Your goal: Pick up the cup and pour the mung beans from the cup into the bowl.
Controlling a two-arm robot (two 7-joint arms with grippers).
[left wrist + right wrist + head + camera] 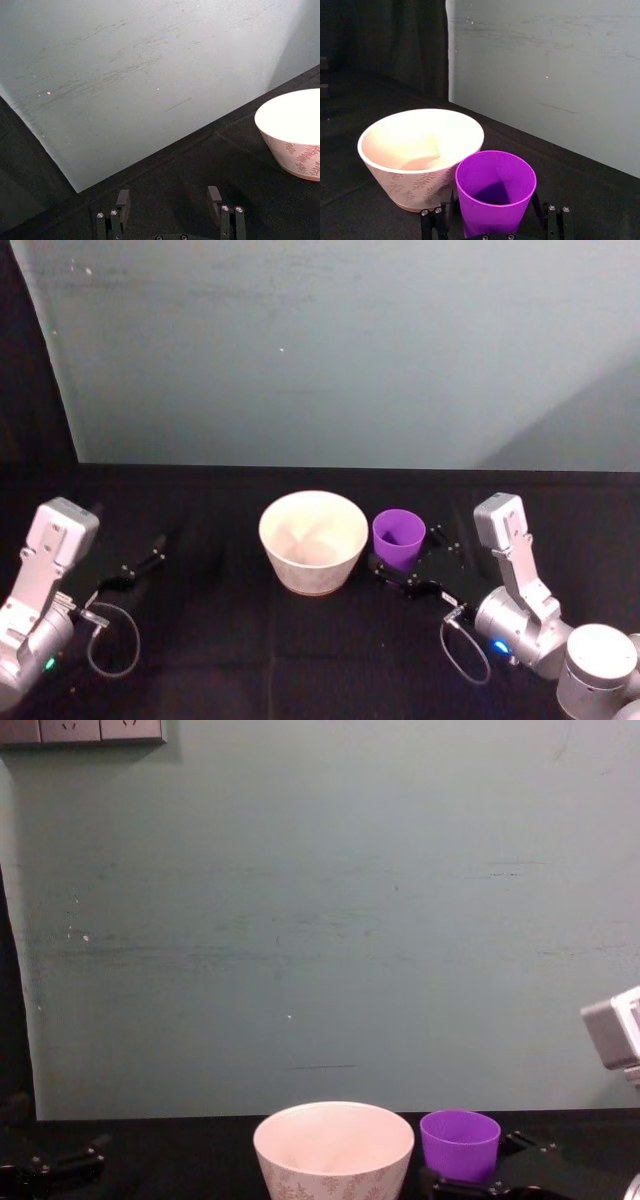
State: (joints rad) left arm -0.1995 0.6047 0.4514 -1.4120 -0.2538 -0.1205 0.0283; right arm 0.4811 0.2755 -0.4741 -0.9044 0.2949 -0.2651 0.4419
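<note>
Purple tapered cup [495,210], upright, beside pale bowl [390,181]

The left arm [35,605] and right arm [520,600] are silver-grey, each with rounded joint drums and a boxy pale-grey wrist housing [62,528]. The left carries a small green light [48,664], the right a blue light [498,647]. A thin grey cable [136,638] loops off each wrist. The left tool [140,560] and right tool [410,555] are black, with slim fingers [122,200] and silver screw heads [100,215].
</note>
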